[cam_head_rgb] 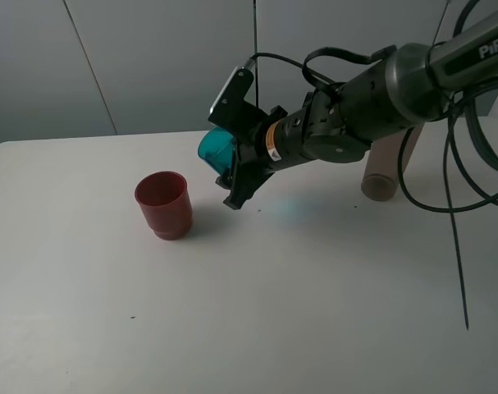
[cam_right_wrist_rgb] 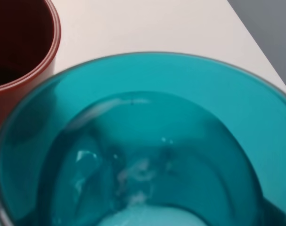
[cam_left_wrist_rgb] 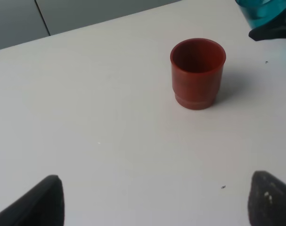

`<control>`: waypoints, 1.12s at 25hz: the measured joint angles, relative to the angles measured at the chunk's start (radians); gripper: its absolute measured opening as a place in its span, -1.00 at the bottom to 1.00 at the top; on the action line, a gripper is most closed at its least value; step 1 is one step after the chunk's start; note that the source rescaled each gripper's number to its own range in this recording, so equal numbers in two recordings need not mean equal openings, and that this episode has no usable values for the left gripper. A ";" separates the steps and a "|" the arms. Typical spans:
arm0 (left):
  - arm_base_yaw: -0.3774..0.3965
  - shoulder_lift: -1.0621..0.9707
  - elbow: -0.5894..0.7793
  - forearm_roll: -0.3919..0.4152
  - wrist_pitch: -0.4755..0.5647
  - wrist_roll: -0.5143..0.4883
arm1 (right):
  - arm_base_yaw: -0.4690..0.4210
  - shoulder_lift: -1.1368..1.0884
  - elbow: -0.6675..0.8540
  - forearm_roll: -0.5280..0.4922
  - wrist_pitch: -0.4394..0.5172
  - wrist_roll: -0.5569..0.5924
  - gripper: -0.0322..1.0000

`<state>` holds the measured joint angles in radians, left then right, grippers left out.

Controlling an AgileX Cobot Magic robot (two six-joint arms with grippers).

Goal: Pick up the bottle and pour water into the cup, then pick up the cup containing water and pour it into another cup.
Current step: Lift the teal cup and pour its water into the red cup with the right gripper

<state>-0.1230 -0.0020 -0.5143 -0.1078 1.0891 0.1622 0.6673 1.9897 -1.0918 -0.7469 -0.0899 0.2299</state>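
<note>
A white desk (cam_head_rgb: 314, 312) with 1 teal tumbler (cam_head_rgb: 214, 148), 1 dark red cup (cam_head_rgb: 162, 205) and 1 brownish bottle (cam_head_rgb: 380, 176). The right gripper (cam_head_rgb: 226, 152) clamps the teal tumbler, tilted, in the air above the desk's middle. The dark red cup stands upright left of the middle, apart from the tumbler. The bottle stands near the far right corner, partly hidden by the arm (cam_head_rgb: 372, 98). The left gripper (cam_left_wrist_rgb: 157, 202) is spread wide, holding nothing.

The right gripper (cam_head_rgb: 230, 149) clamps the teal translucent tumbler (cam_head_rgb: 211, 148), holding it clear of the white table (cam_head_rgb: 257, 328). To the left of the fingertips, the dark red cup (cam_head_rgb: 162, 205) stands upright on the table, apart from the tumbler. Back behind the wrist stands the smoky grey-brown bottle (cam_head_rgb: 381, 171), largely hidden by the arm (cam_head_rgb: 372, 98).
</note>
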 joint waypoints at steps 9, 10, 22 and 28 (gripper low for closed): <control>0.000 0.000 0.000 0.002 0.000 0.000 | 0.051 -0.002 -0.038 -0.018 0.063 0.008 -0.85; 0.000 0.000 0.000 0.002 0.000 0.000 | 0.055 -0.002 -0.046 -0.020 0.075 0.009 -0.85; 0.000 0.000 0.000 0.004 0.000 0.004 | 0.121 -0.002 -0.125 -0.080 0.237 0.013 -0.85; 0.000 0.000 0.000 0.004 0.000 0.004 | 0.151 0.011 -0.177 -0.106 0.295 0.013 -0.85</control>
<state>-0.1230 -0.0020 -0.5143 -0.1040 1.0891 0.1660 0.8179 2.0002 -1.2686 -0.8527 0.2050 0.2434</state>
